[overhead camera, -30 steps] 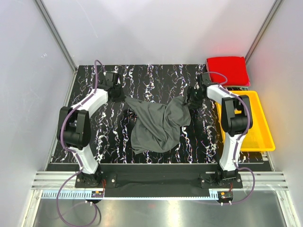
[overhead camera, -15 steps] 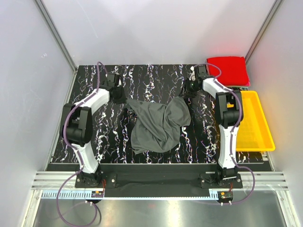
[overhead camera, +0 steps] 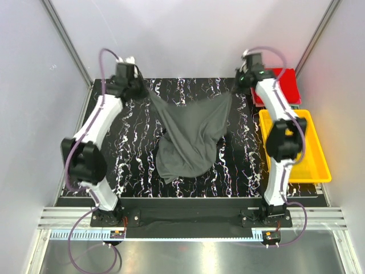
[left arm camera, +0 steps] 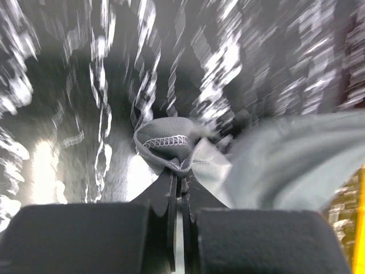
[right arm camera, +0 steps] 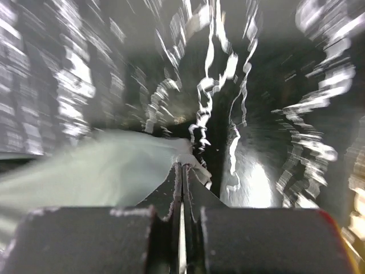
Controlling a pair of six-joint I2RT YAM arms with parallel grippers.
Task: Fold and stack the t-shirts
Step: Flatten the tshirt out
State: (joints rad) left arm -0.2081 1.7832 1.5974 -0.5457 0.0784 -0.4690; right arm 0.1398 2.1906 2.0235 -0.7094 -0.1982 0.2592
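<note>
the grey t-shirt [overhead camera: 191, 134] is soft, matt cloth with a stitched hem, and the red t-shirt [overhead camera: 290, 85] looks like matt cloth too. the table [overhead camera: 239, 165] has a glossy black top veined white. the tray [overhead camera: 317, 165] is smooth, shiny yellow plastic.

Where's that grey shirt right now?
Seen from above, the dark grey t-shirt is mid-table, its far ends pinched by the left hand and right hand near the far edge, the rest drooping onto the marbled table, left of the yellow tray.
</note>
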